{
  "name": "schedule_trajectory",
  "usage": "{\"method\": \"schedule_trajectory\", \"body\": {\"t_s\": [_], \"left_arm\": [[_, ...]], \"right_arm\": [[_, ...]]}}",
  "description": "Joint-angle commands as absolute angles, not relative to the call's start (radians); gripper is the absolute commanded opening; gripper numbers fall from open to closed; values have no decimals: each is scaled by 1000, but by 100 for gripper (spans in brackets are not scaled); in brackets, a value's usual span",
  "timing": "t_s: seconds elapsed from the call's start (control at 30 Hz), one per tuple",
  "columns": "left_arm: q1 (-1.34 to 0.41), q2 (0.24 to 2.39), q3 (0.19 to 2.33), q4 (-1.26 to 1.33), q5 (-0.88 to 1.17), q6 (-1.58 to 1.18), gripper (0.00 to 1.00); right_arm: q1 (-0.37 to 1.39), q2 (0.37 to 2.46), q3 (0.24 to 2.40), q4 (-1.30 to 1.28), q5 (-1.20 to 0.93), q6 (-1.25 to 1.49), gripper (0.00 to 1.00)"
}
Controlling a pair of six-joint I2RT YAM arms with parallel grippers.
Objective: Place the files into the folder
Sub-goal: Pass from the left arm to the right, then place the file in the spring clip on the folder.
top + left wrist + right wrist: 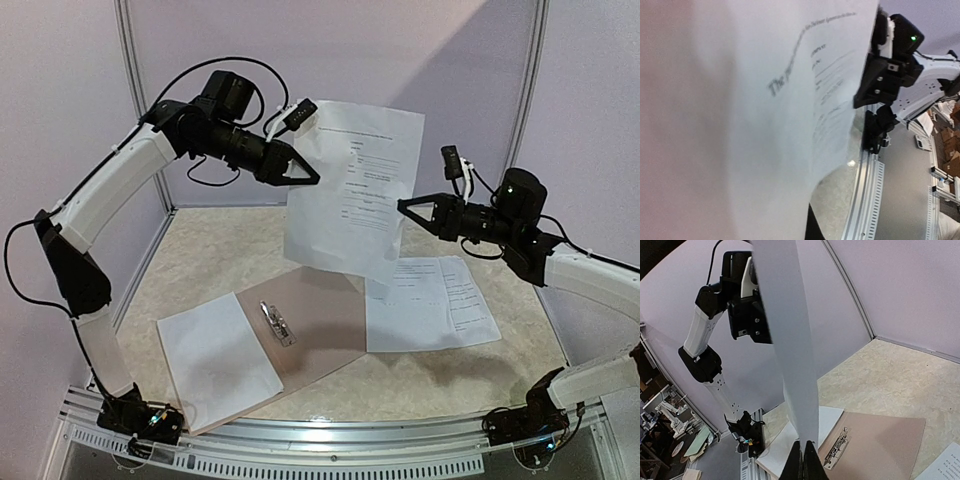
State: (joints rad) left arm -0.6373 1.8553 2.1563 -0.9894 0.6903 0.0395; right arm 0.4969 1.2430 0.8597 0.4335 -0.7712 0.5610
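Observation:
One of the files, a printed white sheet (pixel 352 190), hangs in the air above the table between both grippers. My left gripper (pixel 314 180) is shut on its left edge, and my right gripper (pixel 404 208) is shut on its right edge. In the right wrist view the sheet (pixel 790 340) rises edge-on from the closed fingers (pixel 803 465). It fills most of the left wrist view (pixel 765 125). The brown folder (pixel 325 315) lies open below with its metal clip (pixel 277 323) showing. A blank white sheet (pixel 215 360) lies on its left half. More printed files (pixel 432 302) lie to its right.
A metal rail (pixel 330 438) runs along the table's near edge, with both arm bases on it. Purple walls with grey frame posts (pixel 135 90) close in the back and sides. The marbled tabletop (pixel 220 250) shows behind the folder.

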Motion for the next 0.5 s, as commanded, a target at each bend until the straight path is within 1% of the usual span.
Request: {"method": "schedule_trajectory", "body": {"t_s": [0.0,0.1,0.13,0.17,0.2,0.23,0.27,0.3,0.37,0.4,0.47], "left_arm": [[-626,1817,2104,-962,551,75,0],[-626,1808,2029,-939,558,75,0],[-626,1806,1998,-937,555,78,5],[-623,1802,1969,-937,542,86,17],[-620,1798,1935,-940,525,95,33],[-612,1794,1902,-942,512,101,52],[-601,1787,1870,-947,503,108,66],[-589,1781,1839,-957,492,119,76],[-574,1770,1792,-985,445,148,86],[-567,1766,1770,-1002,408,165,88],[-552,1758,1717,-1032,309,199,90]], "right_arm": [[501,1211,856,349,-721,550,0],[501,1219,901,205,-625,531,0],[502,1229,932,129,-595,513,0],[501,1251,974,53,-568,497,0],[501,1273,1004,-31,-549,471,0],[501,1292,1030,-100,-537,456,0],[501,1324,1050,-152,-534,436,0],[502,1349,1072,-200,-531,416,0],[501,1412,1127,-313,-543,384,0],[502,1441,1167,-373,-550,364,0],[500,1554,1255,-534,-578,293,0]]}}
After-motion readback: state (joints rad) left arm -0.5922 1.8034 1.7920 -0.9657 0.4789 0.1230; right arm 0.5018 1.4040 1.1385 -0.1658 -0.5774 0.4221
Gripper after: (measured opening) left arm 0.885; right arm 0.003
